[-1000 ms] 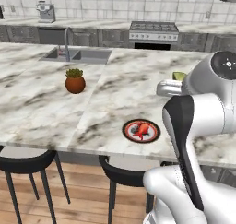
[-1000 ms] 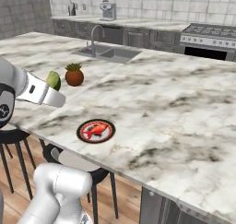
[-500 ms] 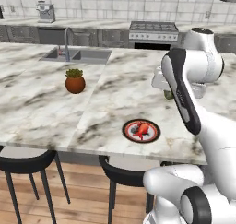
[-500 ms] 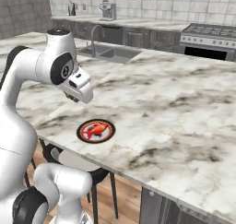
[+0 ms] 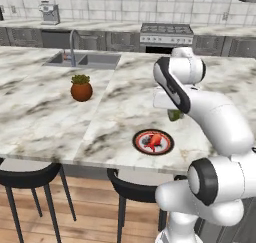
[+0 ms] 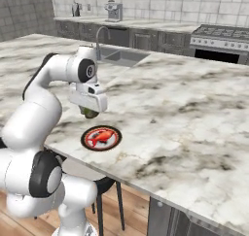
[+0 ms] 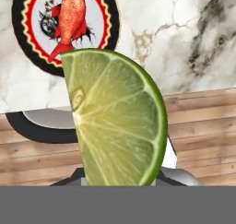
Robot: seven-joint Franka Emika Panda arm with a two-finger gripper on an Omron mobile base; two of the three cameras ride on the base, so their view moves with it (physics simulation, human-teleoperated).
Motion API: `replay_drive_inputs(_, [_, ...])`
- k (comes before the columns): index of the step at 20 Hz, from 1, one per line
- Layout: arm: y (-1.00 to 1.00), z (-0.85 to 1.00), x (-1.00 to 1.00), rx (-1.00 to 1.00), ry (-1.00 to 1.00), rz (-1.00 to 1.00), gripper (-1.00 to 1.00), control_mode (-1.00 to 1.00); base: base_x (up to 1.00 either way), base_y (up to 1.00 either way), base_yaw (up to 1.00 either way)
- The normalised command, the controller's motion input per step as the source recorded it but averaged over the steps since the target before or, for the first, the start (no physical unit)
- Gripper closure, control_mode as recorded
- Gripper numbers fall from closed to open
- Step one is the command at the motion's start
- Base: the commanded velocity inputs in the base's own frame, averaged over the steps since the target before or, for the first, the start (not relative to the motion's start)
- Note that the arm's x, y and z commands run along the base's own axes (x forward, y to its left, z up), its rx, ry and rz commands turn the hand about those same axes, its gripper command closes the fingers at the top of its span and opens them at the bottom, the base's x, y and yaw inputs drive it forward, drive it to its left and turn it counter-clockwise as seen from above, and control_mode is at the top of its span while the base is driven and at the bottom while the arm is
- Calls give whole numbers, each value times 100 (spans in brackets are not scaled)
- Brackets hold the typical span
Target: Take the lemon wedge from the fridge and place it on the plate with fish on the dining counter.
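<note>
The lemon wedge (image 7: 115,121), yellow-green with a darker rind, is held in my gripper (image 5: 175,115), which is shut on it; the wedge hides the fingertips in the hand view. The gripper (image 6: 90,112) hangs a little above the dining counter (image 5: 115,112), just beyond and to the right of the plate with fish (image 5: 153,141). The dark-rimmed plate (image 6: 101,138) lies near the counter's front edge with the red-orange fish (image 7: 71,18) on it. In the hand view the plate (image 7: 110,15) lies above the wedge, partly covered by it.
A terracotta pot with a green plant (image 5: 81,88) stands left of the plate. The steel sink (image 5: 82,60) and curved faucet (image 5: 72,39) lie further back. Black stools (image 5: 30,177) stand below the counter's front edge. A stove (image 6: 219,36) is at the back wall.
The arm has swung forward from beside the base and come down over the counter, carrying the lemon wedge to just above the counter beside the plate. Plate and pot have stayed put.
</note>
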Motion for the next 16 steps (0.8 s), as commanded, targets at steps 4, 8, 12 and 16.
replay_drive_inputs(4, [2,-86,10,0,2,0,100,-100,0,0,0])
replay_drive_inputs(8, [0,-59,3,3,-2,0,100,-100,0,0,0])
replay_drive_inputs(12, [0,-43,19,4,-5,0,100,-100,0,0,0])
replay_drive_inputs(16, [-1,-45,80,1,-6,-5,100,-100,0,0,0])
